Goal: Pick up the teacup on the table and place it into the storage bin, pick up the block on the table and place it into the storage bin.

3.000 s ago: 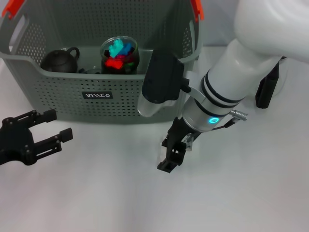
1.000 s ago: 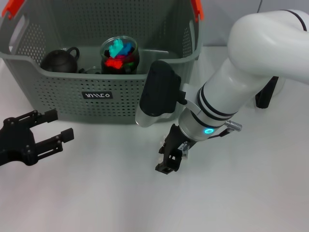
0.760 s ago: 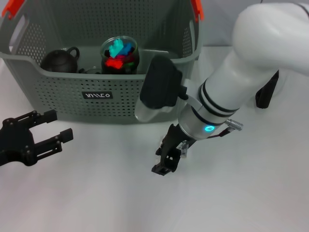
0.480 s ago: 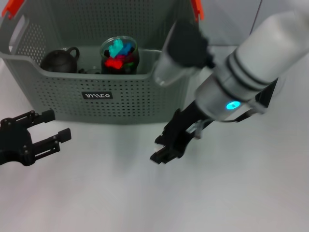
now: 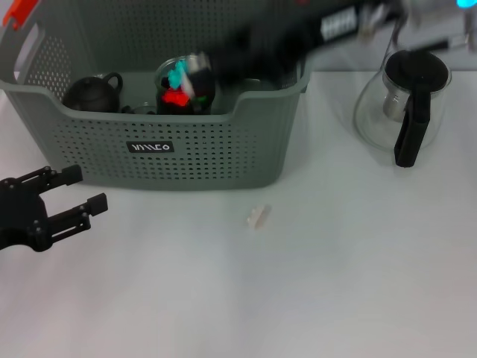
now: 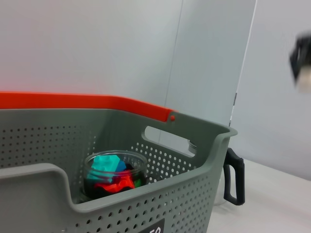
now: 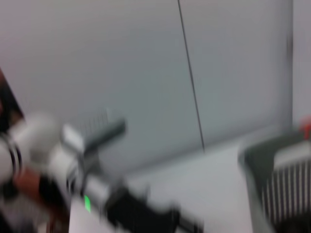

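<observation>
Block [image 5: 258, 217], a small pale piece, lay on the white table [image 5: 313, 298] just in front of the storage bin [image 5: 149, 149], apart from both arms. It looked light and rigid, likely to skid on the smooth tabletop, so a low pinch across its narrow sides seemed the surest hold; its exact shape was too small to make out. Inside the bin sat a dark teapot [image 5: 93, 91] and a clear cup [image 5: 184, 83] of coloured pieces, possibly the teacup, though that could not be confirmed. The right gripper [image 5: 223, 63] showed as a blurred dark streak across the bin's right side, and whether its fingers were spread or pressed together could not be told. The left gripper [image 5: 63, 200] hung near the table's left side with fingers spread, holding nothing. A glass teapot [image 5: 406, 104] stood to the bin's right.
</observation>
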Tool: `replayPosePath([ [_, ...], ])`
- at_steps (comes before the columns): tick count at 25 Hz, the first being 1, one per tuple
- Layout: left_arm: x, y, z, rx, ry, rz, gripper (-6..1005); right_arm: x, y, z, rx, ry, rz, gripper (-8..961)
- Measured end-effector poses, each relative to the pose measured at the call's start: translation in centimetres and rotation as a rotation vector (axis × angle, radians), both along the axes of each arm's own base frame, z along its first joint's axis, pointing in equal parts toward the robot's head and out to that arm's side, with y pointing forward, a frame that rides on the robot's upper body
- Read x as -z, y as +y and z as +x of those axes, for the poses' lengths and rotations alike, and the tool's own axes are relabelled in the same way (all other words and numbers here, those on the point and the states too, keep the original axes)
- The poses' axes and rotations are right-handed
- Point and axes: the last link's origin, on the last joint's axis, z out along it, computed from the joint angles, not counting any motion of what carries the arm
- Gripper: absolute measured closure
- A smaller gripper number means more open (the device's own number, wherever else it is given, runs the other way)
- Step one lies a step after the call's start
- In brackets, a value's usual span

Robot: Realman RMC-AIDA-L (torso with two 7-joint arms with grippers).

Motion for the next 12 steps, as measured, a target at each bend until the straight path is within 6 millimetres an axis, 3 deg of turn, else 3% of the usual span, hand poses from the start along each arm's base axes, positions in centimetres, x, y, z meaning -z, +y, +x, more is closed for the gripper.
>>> replayPosePath([
  [5, -0.1, -0.1, 0.0, 0.003, -0.006, 0.001, 306, -2.5, 1.6, -2.2, -0.003, 0.143, 0.087, 520],
  [12, -0.1, 0.0, 0.2, 0.001, -0.012, -0.004, 305, -0.8, 5.8, -4.7, 0.072, 0.020, 0.260, 519],
])
